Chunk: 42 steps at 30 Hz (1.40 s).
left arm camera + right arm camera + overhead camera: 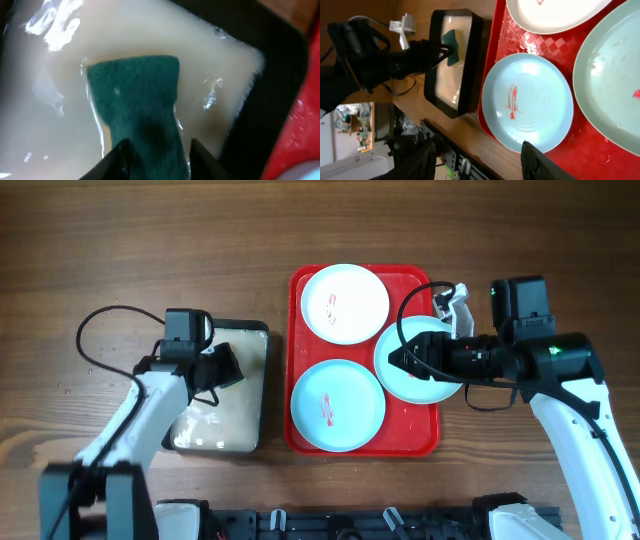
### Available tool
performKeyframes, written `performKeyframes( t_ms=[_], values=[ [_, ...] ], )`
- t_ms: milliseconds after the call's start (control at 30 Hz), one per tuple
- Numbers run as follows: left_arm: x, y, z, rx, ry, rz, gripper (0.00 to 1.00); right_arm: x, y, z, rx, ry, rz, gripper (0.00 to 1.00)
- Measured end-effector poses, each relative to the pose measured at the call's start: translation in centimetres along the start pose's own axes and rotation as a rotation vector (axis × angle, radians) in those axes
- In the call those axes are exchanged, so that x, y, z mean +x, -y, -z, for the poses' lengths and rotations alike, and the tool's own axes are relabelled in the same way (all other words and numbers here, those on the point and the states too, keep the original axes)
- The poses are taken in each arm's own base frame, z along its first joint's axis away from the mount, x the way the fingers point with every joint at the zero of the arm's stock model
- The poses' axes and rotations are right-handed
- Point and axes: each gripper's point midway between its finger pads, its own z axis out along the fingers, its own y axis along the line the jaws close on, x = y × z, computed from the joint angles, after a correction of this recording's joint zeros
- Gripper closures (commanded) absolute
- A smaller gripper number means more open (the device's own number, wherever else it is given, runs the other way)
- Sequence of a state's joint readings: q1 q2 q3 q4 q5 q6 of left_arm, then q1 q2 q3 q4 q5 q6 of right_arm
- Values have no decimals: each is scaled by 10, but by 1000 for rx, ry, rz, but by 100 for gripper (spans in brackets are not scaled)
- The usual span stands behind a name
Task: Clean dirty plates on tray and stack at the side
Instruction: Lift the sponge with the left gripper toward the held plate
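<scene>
The red tray (416, 432) holds three plates. A white plate (345, 302) with a red smear lies at the back. A mint plate (337, 405) with a red smear lies at the front. A second mint plate (425, 385) lies at the right, partly under my right arm. My right gripper (405, 362) is open and empty above that plate's left part. In the right wrist view its fingers (480, 165) are part open, with the front mint plate (527, 102) beyond them. My left gripper (228, 367) is closing on the green sponge (135, 95) over the cream tray.
The black-rimmed cream tray (263, 395) holding milky liquid stands left of the red tray; its rim shows in the left wrist view (270, 100). Wooden table lies all around. The table's front edge with the arm bases is close by.
</scene>
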State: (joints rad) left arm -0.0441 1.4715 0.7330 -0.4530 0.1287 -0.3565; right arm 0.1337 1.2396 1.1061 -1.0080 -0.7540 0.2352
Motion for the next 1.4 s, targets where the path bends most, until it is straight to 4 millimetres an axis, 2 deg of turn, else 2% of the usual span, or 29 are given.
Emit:
performKeyframes(
  t_ms=[33,100,200,300,400,533,633,667,767,900,967,1033,1200,1300,1400],
  values=[
    [2,-2,-7,-7,-15,1,78,1,0,0,2,-2,-2,45],
    [5,-5,-18,-18,-39,7,96,5,2,0,9,-20,-11,45],
    [7,-8,-25,-34,-63,10,96,11,7,0,39,-38,-14,49],
    [16,-10,-18,-63,-133,19,96,17,10,-6,89,-61,15,53],
    [23,-11,-2,-102,-227,29,96,30,10,-19,193,-101,54,62],
    [-7,7,27,-93,-218,16,96,46,27,-45,388,-145,14,65],
    [-11,14,44,-88,-245,1,96,66,69,-78,513,-254,-60,69],
    [-11,18,49,-72,-257,-12,96,71,81,-88,529,-288,-72,73],
    [-18,33,64,-9,-258,-45,96,81,105,-113,556,-367,-94,76],
    [-23,51,99,67,-191,-92,96,84,128,-135,596,-402,-109,82],
    [-19,60,117,96,-155,-125,96,84,134,-141,607,-409,-112,90],
    [-14,71,124,116,-147,-162,96,74,132,-148,586,-363,-100,96],
    [19,110,122,161,-202,-313,96,64,129,-154,577,-303,-153,96],
    [33,126,113,169,-241,-361,96,63,129,-154,580,-294,-176,96],
    [51,148,83,168,-292,-375,96,63,129,-154,584,-286,-203,96]
  ],
)
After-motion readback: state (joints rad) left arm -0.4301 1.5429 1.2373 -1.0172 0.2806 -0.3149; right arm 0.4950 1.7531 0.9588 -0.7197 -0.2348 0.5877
